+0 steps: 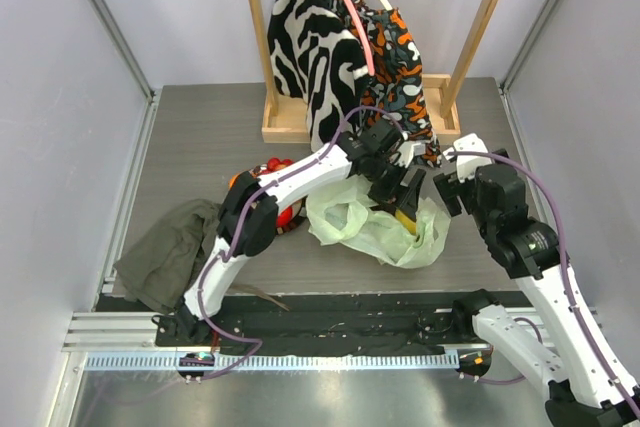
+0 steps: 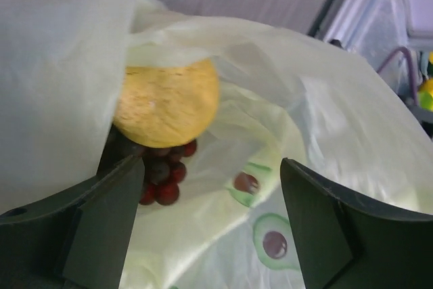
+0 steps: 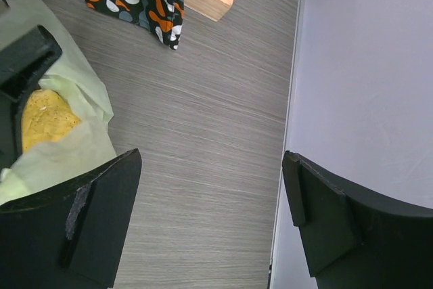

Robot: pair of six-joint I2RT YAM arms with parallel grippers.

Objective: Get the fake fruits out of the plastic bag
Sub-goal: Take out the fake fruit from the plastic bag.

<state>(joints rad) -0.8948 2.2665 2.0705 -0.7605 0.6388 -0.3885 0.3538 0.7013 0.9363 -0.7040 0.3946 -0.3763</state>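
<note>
Your left gripper (image 2: 210, 225) is spread wide and holds nothing, sitting at the mouth of the plastic bag (image 2: 325, 120). Just ahead inside it, a rough yellow fruit (image 2: 166, 103) rests on a dark purple-red grape bunch (image 2: 162, 174). The bag is thin, pale green, crinkled, avocado-printed, and lies mid-table. Your right gripper (image 3: 210, 214) is also wide open and empty, over the table (image 3: 203, 99) just right of the bag. Red fruits (image 1: 272, 164) lie left of the bag, maybe on a plate; the arm hides most.

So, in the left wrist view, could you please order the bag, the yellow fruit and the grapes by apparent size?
1. bag, filling most of the view.
2. yellow fruit.
3. grapes, partly hidden.
</note>
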